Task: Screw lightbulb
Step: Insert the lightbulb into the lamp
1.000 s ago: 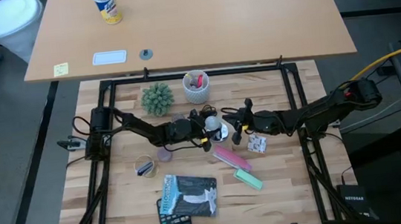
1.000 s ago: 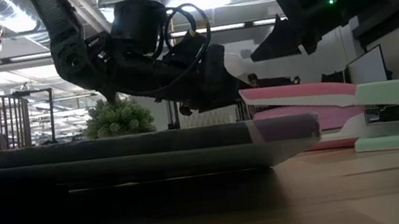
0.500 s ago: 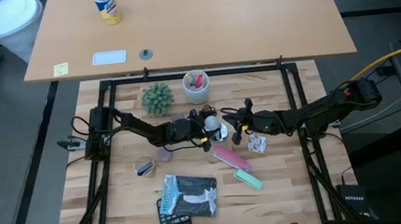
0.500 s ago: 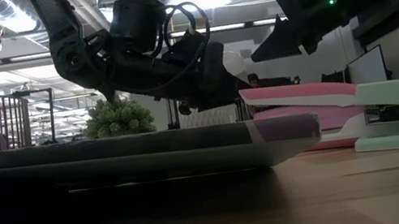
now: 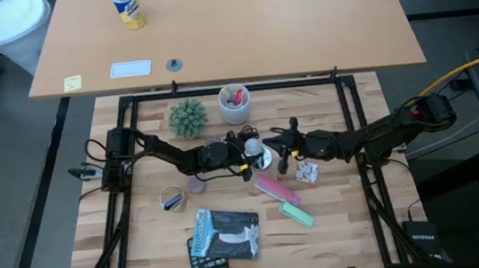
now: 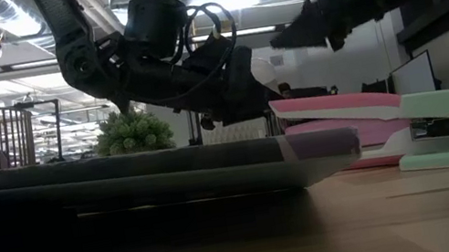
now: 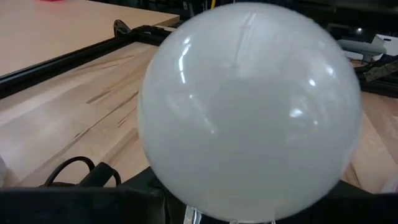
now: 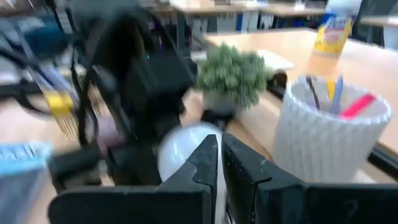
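Two claws meet at the middle of the tabletop (image 5: 143, 233). The left claw (image 5: 251, 157) grips the one bulb (image 5: 257, 153), its fingers part open around it; in its wrist view the bulb's (image 7: 249, 112) frosted globe fills the picture, dome toward the camera. How the bulb's long axis lies I cannot tell, for its base is hidden. The right claw (image 5: 283, 155) hangs just beside the bulb on its other side, its fingers (image 8: 208, 158) nearly together with only a thin gap and nothing between them; the bulb (image 8: 183, 146) shows pale just beyond their tips. Farther out stand one green plant (image 5: 188, 118) and one white cup (image 5: 235, 104) of pens, both behind the claws. Nearer the front lie one pink stapler (image 5: 275, 187), one mint stapler (image 5: 297, 214) and one dark packet (image 5: 223, 234).
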Robot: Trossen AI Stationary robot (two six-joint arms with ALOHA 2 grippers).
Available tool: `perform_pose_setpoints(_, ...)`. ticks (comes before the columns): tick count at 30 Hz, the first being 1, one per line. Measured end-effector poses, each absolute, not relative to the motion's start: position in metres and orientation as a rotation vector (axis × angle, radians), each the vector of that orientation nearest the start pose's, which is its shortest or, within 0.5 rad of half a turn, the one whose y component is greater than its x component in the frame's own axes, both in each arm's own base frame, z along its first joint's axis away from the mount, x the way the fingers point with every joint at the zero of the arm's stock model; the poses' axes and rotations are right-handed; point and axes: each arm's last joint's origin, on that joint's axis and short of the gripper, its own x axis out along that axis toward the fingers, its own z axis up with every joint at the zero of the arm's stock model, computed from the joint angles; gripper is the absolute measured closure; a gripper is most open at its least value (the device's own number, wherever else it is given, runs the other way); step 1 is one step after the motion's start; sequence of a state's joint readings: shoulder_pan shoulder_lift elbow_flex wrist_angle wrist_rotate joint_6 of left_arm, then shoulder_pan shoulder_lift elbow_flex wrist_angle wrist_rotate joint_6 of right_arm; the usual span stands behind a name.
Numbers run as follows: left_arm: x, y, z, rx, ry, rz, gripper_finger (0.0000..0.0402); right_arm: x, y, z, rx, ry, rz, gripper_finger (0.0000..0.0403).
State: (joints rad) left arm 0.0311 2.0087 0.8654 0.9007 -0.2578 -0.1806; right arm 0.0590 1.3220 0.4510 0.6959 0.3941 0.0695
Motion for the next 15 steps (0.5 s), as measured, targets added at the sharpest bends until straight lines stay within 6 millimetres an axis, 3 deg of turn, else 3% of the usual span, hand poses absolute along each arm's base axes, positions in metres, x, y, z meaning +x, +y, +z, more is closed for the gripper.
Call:
perform_pose_setpoints(8, 0.381, 0.019, 0.122, -0.153, 0.214, 0.308, 0.0236, 0.258, 0.004, 0.208, 0.023, 0.065, -0.332, 0.0375)
perform_pose_setpoints(15, 0.381, 0.019, 0.122, -0.153, 0.215, 0.309, 0.0235, 0.294, 0.007, 0.221, -0.061, 0.090, -0.293, 0.0375)
